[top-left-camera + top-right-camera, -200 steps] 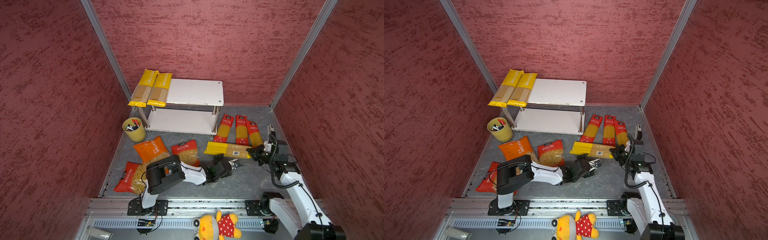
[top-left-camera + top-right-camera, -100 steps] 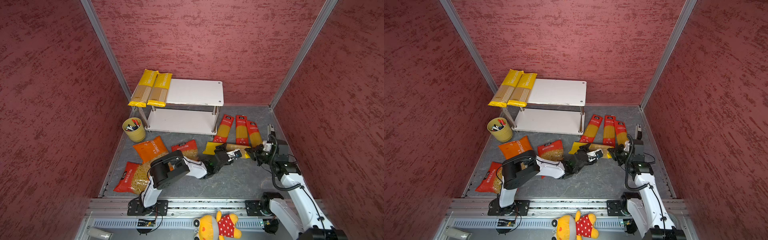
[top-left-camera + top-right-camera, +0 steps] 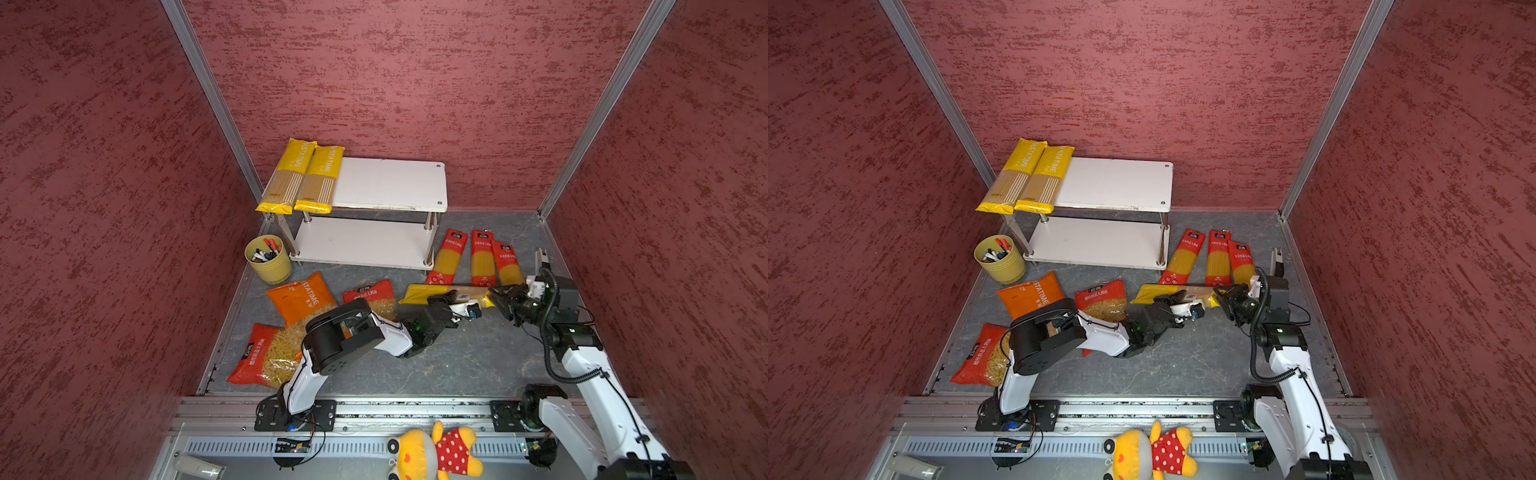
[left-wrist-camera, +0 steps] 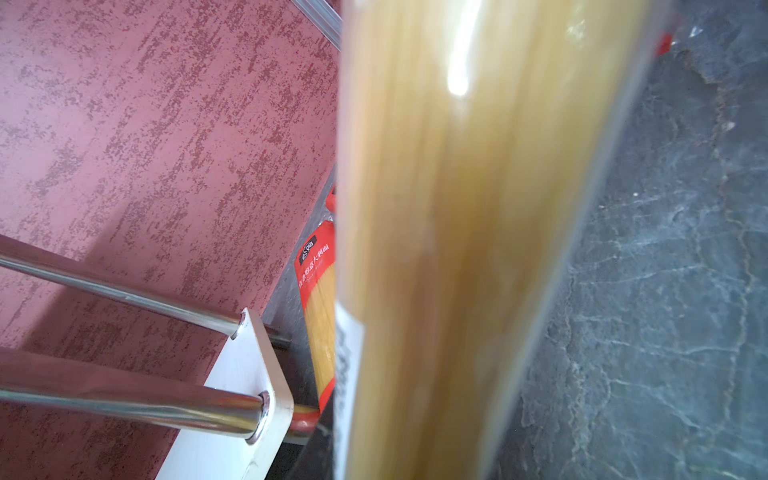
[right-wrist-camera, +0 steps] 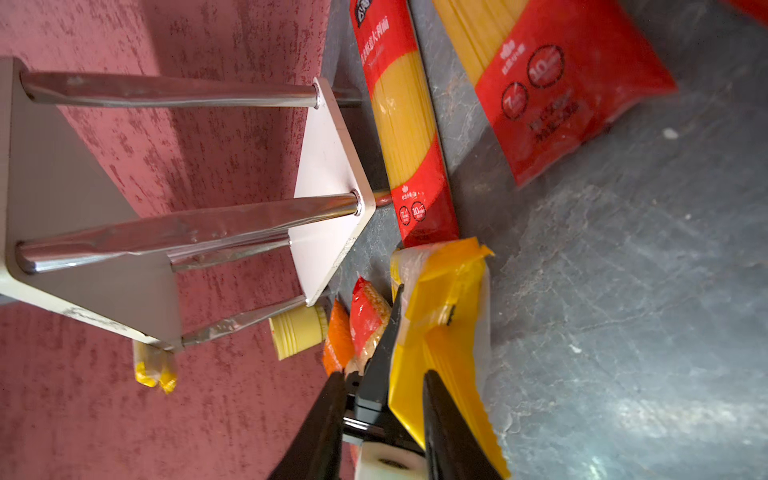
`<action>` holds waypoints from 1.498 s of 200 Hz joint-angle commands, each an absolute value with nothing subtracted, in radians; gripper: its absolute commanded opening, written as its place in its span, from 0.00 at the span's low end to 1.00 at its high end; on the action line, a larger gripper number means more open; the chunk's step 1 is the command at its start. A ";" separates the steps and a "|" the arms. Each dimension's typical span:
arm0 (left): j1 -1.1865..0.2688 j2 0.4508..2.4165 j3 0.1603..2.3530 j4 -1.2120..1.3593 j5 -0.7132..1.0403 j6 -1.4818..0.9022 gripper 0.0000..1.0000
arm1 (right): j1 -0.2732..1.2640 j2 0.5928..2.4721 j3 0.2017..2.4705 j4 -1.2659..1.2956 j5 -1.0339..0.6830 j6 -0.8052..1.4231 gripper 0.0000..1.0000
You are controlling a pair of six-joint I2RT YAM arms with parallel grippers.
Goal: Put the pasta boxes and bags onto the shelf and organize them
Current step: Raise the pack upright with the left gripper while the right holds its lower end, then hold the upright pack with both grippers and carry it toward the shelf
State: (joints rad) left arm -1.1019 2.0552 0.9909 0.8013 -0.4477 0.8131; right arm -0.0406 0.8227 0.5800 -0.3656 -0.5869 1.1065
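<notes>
A long yellow spaghetti pack (image 3: 419, 292) is held up off the grey floor between my two arms. My left gripper (image 3: 449, 299) is shut on its middle, and the pack (image 4: 457, 249) fills the left wrist view. My right gripper (image 5: 384, 376) stands open around the pack's right end (image 5: 444, 307). Two more yellow packs (image 3: 305, 176) lie on the left of the white shelf's (image 3: 390, 183) top board. Three red spaghetti packs (image 3: 482, 257) lie right of the shelf. An orange bag (image 3: 301, 297) and two red short-pasta bags (image 3: 370, 295) (image 3: 262, 355) lie front left.
A yellow pen cup (image 3: 268, 259) stands by the shelf's front left post. A plush toy (image 3: 432, 455) sits on the front rail. Red walls close in on three sides. The shelf's lower board (image 3: 357, 243) is bare.
My left gripper has moved back onto the yellow pack and closed on it. My right gripper, shut on the pack's end before, has opened.
</notes>
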 commanded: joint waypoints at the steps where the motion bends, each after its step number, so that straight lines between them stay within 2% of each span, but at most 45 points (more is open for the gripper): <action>1: -1.098 2.004 0.991 0.882 -0.439 0.780 0.21 | -0.035 0.846 0.657 -0.387 -0.529 1.043 0.45; 42: -1.085 1.899 0.977 0.823 -0.420 0.708 0.13 | -0.051 0.880 0.767 -0.451 -0.438 0.900 0.54; 75: -1.077 1.774 0.983 0.697 -0.383 0.603 0.07 | -0.057 0.904 0.831 -0.448 -0.401 0.804 0.56; 98: -1.061 1.674 0.991 0.613 -0.344 0.532 0.06 | -0.057 0.902 0.822 -0.341 -0.441 0.753 0.56; 121: -1.026 1.555 1.033 0.446 -0.283 0.414 0.03 | -0.048 0.850 0.720 -0.112 -0.523 0.747 0.56; 149: -0.880 1.423 1.106 0.215 0.007 0.129 0.03 | 0.035 0.779 0.570 0.176 -0.537 0.679 0.57; 176: -0.722 1.335 1.125 0.149 0.286 -0.088 0.02 | 0.154 0.768 0.478 0.388 -0.539 0.544 0.61; 217: -0.541 1.276 1.155 0.151 0.595 -0.280 0.02 | 0.295 0.921 0.457 0.623 -0.667 0.442 0.66; 252: -0.479 1.273 1.164 0.204 0.727 -0.358 0.02 | 0.394 1.089 0.511 0.711 -0.755 0.413 0.68; 299: -0.479 1.290 1.151 0.337 0.861 -0.445 0.03 | 0.409 1.260 0.533 0.933 -0.834 0.489 0.70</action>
State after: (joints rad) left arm -0.4789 1.3090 1.1072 0.1043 0.7265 -0.3553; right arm 0.4038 1.1988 0.4953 0.7414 -0.7464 0.4629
